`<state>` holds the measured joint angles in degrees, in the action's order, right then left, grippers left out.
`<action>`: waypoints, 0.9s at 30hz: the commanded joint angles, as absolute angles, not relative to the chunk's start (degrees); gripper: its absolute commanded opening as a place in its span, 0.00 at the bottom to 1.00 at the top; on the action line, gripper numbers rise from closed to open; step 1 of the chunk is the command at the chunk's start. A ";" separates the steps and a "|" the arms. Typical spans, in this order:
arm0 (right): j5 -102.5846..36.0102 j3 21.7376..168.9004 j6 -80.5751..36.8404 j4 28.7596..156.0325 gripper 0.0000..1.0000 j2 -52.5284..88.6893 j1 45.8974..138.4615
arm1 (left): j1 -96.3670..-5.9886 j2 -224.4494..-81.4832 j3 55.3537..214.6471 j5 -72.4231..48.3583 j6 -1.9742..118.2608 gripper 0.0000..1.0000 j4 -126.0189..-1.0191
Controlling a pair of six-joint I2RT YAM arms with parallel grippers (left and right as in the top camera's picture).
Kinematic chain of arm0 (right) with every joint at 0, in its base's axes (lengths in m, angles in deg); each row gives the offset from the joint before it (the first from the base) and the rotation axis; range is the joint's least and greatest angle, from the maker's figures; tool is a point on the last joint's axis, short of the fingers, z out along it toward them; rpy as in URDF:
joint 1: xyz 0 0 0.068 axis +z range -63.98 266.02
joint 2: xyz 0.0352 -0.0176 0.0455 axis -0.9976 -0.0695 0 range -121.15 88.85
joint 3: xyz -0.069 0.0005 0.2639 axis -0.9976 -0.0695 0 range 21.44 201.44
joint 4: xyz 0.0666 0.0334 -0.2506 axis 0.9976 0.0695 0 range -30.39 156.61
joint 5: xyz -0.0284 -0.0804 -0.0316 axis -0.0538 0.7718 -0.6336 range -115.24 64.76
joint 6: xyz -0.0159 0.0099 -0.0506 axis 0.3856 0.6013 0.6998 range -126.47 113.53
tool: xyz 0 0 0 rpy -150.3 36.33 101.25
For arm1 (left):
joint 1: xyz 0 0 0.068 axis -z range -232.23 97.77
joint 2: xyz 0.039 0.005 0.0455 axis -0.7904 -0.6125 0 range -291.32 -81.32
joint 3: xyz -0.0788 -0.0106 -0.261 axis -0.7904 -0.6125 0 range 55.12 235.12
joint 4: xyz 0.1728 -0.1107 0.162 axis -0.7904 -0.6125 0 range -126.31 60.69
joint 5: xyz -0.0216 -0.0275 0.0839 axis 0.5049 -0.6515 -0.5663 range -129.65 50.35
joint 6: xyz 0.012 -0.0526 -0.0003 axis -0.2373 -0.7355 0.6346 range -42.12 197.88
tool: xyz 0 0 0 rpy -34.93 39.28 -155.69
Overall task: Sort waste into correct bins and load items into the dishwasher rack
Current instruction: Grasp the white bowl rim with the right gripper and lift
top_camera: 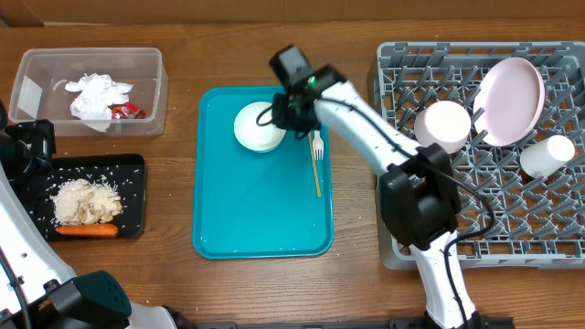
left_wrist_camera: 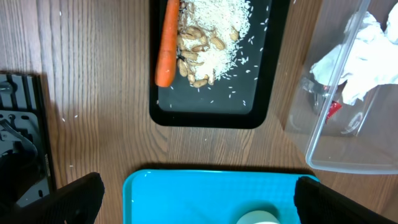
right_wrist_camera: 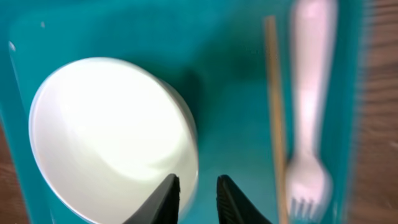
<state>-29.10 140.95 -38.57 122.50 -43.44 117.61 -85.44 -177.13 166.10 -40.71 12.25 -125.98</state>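
Note:
A white bowl [top_camera: 259, 126] [right_wrist_camera: 112, 137] sits at the back of the teal tray [top_camera: 265, 219]. My right gripper [top_camera: 291, 114] [right_wrist_camera: 198, 186] moves above its right rim, fingers slightly apart and opening, not yet gripping it. A white fork [top_camera: 317, 146] [right_wrist_camera: 308, 124] and a thin wooden stick [right_wrist_camera: 277, 112] lie just right of the bowl. My left gripper [left_wrist_camera: 199, 202] hangs wide open above the tray's left edge, holding nothing. The grey rack [top_camera: 402, 64] holds a plate [top_camera: 512, 90], a bowl [top_camera: 445, 125] and a cup [top_camera: 547, 155].
The clear tub [top_camera: 155, 91] at the back left holds crumpled napkins [top_camera: 96, 94] and a red wrapper [top_camera: 128, 111]. In front of it the black tray [top_camera: 132, 196] carries beige scraps [top_camera: 85, 201] and a carrot [top_camera: 87, 231].

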 commanded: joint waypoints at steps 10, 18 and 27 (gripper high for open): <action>-35.57 148.62 -22.79 122.37 0.39 -40.40 123.40 | -85.48 -177.06 166.21 -41.15 12.95 1.00 -126.11; -27.42 144.75 -16.88 116.82 0.43 -44.64 128.71 | -85.48 -177.06 166.21 -41.15 12.95 1.00 -126.11; -27.92 144.40 -16.88 115.86 0.43 -49.51 128.82 | -85.48 -177.06 166.21 -41.12 12.95 1.00 -126.11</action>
